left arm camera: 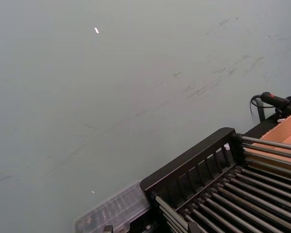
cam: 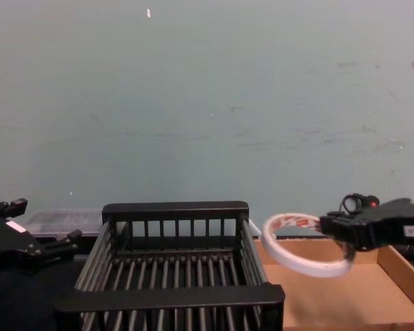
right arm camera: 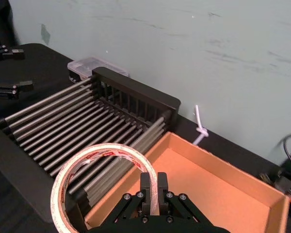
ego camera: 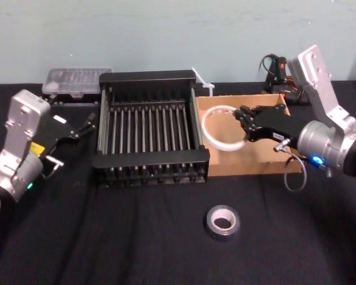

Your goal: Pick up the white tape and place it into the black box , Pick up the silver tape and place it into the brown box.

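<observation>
Centre right: right gripper clamps thin white tape ring above brown cardboard tray. Next: carry it left over black slatted basket. Far left, left gripper idles, fingers apart.

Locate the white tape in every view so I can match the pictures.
Head view: white tape right of centre, over the brown box, held by the right gripper.
Left wrist view: not in it.
Right wrist view: white tape at lower left.
Chest view: white tape at lower right.
Shared landmark: the black box, in all four.
</observation>
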`<state>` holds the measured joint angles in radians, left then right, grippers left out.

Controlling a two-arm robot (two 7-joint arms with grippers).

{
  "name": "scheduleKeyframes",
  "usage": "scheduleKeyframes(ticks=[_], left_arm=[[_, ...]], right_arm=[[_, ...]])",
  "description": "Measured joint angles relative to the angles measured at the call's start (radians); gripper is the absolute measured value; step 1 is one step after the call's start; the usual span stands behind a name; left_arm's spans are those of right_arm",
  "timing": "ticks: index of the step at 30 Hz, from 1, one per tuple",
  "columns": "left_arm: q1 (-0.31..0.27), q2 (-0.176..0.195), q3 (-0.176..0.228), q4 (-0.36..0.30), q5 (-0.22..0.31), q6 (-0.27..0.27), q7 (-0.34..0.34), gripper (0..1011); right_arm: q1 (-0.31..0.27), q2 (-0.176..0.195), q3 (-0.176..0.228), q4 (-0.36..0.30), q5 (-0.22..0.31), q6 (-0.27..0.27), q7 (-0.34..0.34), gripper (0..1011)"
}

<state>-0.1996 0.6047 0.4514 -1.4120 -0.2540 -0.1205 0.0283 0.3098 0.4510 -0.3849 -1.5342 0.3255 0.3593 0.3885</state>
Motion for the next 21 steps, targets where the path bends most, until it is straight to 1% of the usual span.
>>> scheduleKeyframes(ticks=[6, 14, 21], left_arm=[[0.0, 0.0, 0.0, 0.0, 0.0, 0.0, 0.0, 1001], [0.0, 0.0, 0.0, 0.0, 0.0, 0.0, 0.0, 1001], [0.0, 0.0, 0.0, 0.0, 0.0, 0.0, 0.0, 1001]], right_arm=[[0.055, -0.028, -0.035, 0.046, -0.02, -0.003, 0.014, 93], [0.099, -0.055, -0.064, 0.091, -0.035, -0.015, 0.029, 93], [0.141, -0.086, -0.092, 0.138, -0.046, -0.029, 0.044, 92]])
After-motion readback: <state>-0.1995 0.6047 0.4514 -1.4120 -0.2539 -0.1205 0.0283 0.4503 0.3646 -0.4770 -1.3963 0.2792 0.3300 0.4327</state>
